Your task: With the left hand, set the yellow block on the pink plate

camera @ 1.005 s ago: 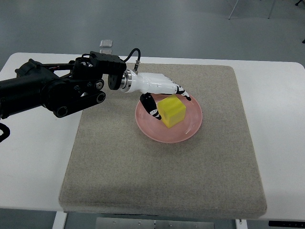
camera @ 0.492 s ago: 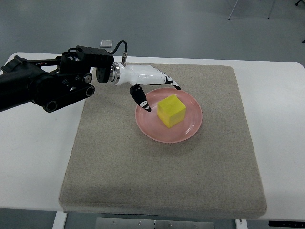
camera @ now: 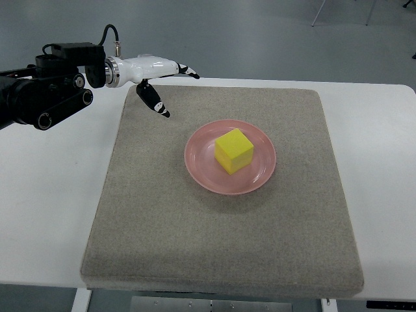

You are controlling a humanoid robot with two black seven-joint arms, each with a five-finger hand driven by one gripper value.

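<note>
One block, yellow, sits on the pink plate, at about the plate's middle and turned so that a corner points toward the near edge. It rests flat on the plate and nothing touches it. The plate lies on the grey mat, slightly right of the mat's centre and toward its far half, and the mat covers most of the white worktop.

Over the mat's far-left corner hangs the left hand, well apart from the plate. Its arm comes in from the left edge, dark and bulky up to the wrist. The fingers are loosely spread and hold nothing: the long ones stretch out toward the right, while the thumb points down and toward the near side. No right hand shows anywhere in the view.

Judging by how things lie, the placing itself looks done: the block is on the plate and the hand is clear of both. What remains, as far as one can tell, is only for the arm to draw off to a resting place at the left. That move calls for little care, since the hand is already far from the plate; it should simply keep away from the rim, so that the block is not nudged. If the block needed centring a fresh grasp would be required, but it seems steady where it is
</note>
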